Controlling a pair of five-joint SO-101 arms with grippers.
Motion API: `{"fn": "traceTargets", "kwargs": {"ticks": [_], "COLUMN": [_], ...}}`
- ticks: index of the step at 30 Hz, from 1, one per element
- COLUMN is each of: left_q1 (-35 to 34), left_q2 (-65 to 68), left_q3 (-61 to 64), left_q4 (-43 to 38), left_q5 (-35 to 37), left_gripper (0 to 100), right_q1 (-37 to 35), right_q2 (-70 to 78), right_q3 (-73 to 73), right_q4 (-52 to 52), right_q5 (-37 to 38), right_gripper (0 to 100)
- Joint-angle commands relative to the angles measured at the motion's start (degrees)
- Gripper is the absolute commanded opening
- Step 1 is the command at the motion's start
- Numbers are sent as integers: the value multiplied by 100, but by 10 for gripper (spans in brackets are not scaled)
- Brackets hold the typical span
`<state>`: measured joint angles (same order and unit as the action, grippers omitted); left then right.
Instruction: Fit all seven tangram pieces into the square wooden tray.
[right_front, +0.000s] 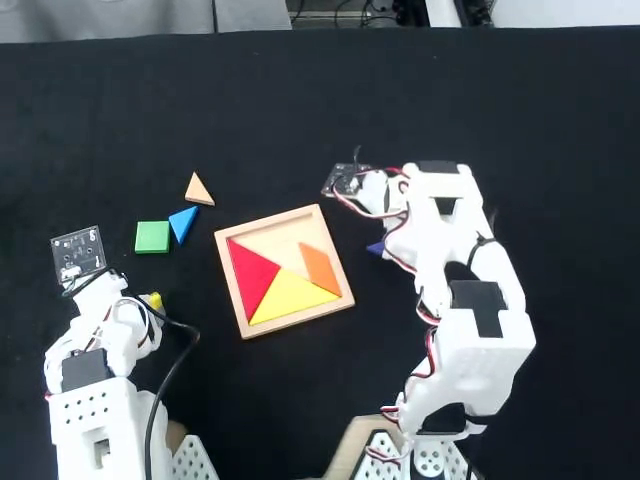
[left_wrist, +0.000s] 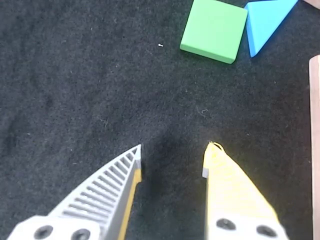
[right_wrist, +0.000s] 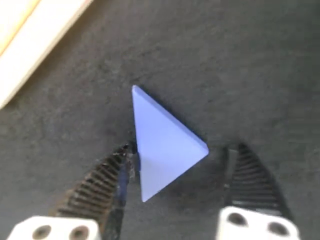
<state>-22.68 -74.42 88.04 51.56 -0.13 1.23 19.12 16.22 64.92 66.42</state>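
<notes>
Left arm (right_front: 95, 350): white, folded close over its base at the near left corner, with its wrist board raised. Left gripper (left_wrist: 172, 150): one ribbed grey finger (left_wrist: 112, 180) and one yellow finger (left_wrist: 227, 185), tips pointing downward and held well apart. Right arm (right_front: 470, 300): white with black servo blocks, stretched forward from its base, bent at the elbow, wrist turned downward. Right gripper (right_wrist: 184, 147): two ribbed black fingers (right_wrist: 97, 187), spread apart, tips low.
</notes>
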Motion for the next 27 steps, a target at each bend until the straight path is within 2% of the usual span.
{"fn": "traceTargets", "kwargs": {"ticks": [1,7,18,24,27], "left_q1": [75,75,75,75,75], "left_q2": [-44,-44,-44,-44,-44], "left_q3": [-40,-40,-40,-40,-40], "left_q4": [-88,-88,-88,-88,-88], "left_q5": [-35,-35,-35,-35,-35], "left_gripper": [210,210,210,210,210], "right_q1": [-167,-141,-299,-1020,-1653], "right_q2": [40,-31,-1358,-1868,-1807], "right_q3": [-154,-233,-418,-435,-435], "right_q4": [62,62,633,668,659], "right_q5": [-97,-299,-668,-1916,-2207], "right_gripper": [184,191,191,191,191]}}
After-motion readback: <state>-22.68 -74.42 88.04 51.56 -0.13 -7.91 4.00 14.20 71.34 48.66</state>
